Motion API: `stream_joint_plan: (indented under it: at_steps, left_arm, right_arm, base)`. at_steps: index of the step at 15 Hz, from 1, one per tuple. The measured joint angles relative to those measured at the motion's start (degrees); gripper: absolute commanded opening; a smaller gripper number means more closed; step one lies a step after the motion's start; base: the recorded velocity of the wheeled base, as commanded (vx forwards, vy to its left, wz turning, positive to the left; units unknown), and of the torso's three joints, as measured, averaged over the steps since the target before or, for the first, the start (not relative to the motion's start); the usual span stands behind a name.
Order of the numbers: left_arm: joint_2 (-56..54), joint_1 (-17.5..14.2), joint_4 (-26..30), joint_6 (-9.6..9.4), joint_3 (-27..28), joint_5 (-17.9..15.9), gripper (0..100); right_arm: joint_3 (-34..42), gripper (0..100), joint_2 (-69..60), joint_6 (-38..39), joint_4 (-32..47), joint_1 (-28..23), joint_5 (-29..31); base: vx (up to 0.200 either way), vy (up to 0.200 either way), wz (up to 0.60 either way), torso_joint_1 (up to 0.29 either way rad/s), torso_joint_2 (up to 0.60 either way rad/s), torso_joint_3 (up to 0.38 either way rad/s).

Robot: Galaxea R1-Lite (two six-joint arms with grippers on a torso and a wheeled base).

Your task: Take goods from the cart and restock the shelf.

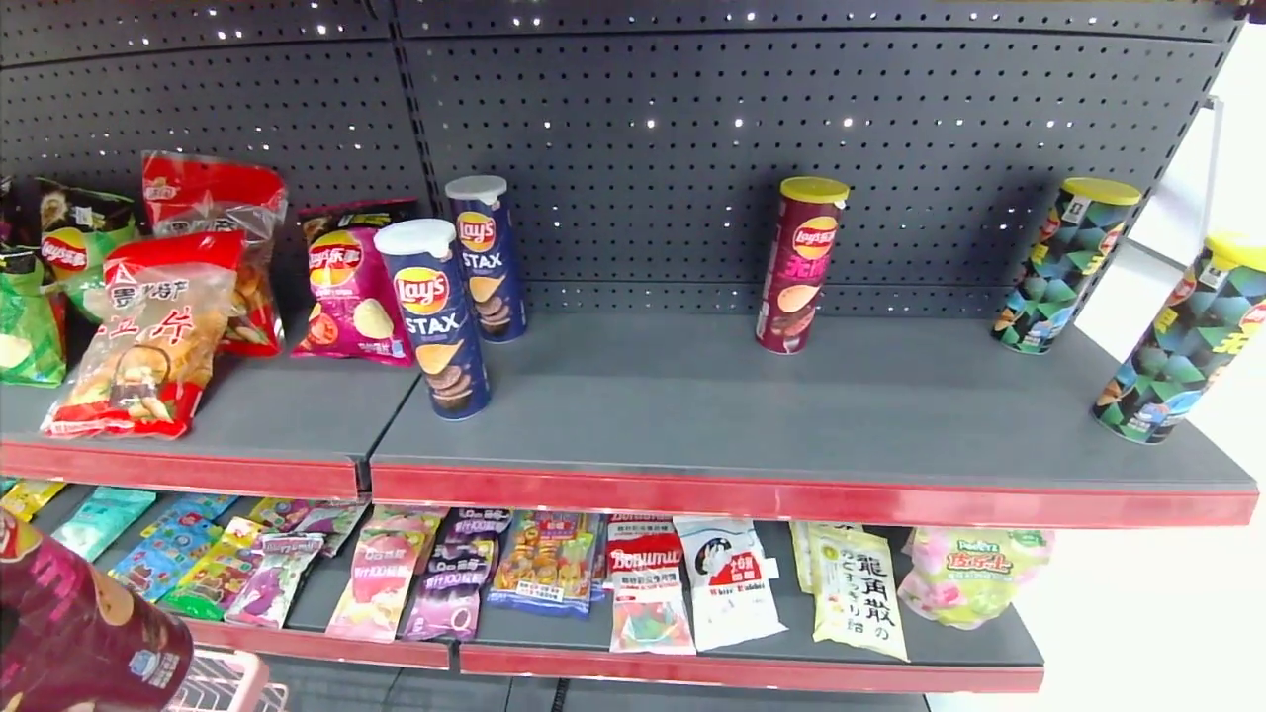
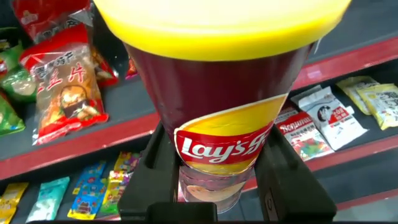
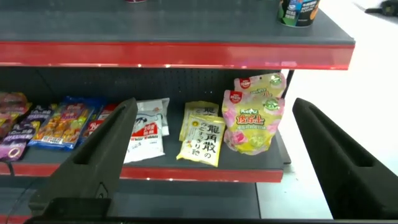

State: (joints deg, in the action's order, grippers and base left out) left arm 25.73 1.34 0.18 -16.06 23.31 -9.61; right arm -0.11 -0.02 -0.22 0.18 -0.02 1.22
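Maroon chip can (image 2: 211, 106) with a yellow lid sits clamped in the left gripper (image 2: 221, 165). The black fingers (image 2: 155, 174) press on the lower part of its body from opposite sides, and the lidded end sticks out well beyond the fingertips. In the head view this can is at the near left corner, tilted, in front of the lower shelf (image 1: 752, 674) and just beside the rim of a pink cart basket (image 1: 223, 682). It is apart from the upper shelf (image 1: 692, 415).

On that upper shelf a second maroon can (image 1: 799, 265) stands upright near the back panel, right of centre. Two blue cans (image 1: 435, 316) stand to the left of it, one nearer and one farther back. Two patterned cans (image 1: 1068, 265) with yellow lids stand at the right end. Snack bags (image 1: 148, 336) lean at the far left.

The right gripper (image 3: 215, 109) holds nothing; its two fingers (image 3: 106, 149) are spread wide. Between them, farther off, the lower shelf shows a white packet (image 3: 146, 130), a yellow packet (image 3: 202, 132) and a pink-and-green bag (image 3: 255, 115) lying side by side.
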Motion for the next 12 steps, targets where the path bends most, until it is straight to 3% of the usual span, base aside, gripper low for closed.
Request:
stream_joint_plan:
  at_steps: [4,7,8,10,12]
  left_arm:
    - [-0.93,0.06,0.48,-0.04,-0.11,-0.18,0]
    - [-3.72,0.06,5.39,0.27,0.06,-0.33,0]
    - [-4.79,0.06,6.60,1.22,0.41,-0.49,0]
    - [-6.00,0.17,6.68,5.72,1.61,-0.88,0]
    - [-6.19,0.22,6.51,8.37,2.79,-2.84,0]
  right_arm:
    - [0.01,100,0.00,-0.05,0.06,-0.07,-0.13]
    - [-0.13,100,0.24,-1.19,0.11,0.12,-0.76]
    - [-0.13,100,0.23,-1.30,0.11,0.16,-0.78]
    - [-0.13,100,0.32,-1.37,0.09,0.23,-1.00]
    - [-2.01,100,1.07,-0.79,0.15,0.38,-2.50]
  base:
    - [0.000,0.000,0.00,0.000,0.00,0.000]
    - [0.000,0.000,0.00,0.000,0.00,0.000]
    - [0.000,0.000,0.00,0.000,0.00,0.000]
    - [0.000,0.000,0.00,0.000,0.00,0.000]
    - [0.000,0.000,0.00,0.000,0.00,0.000]
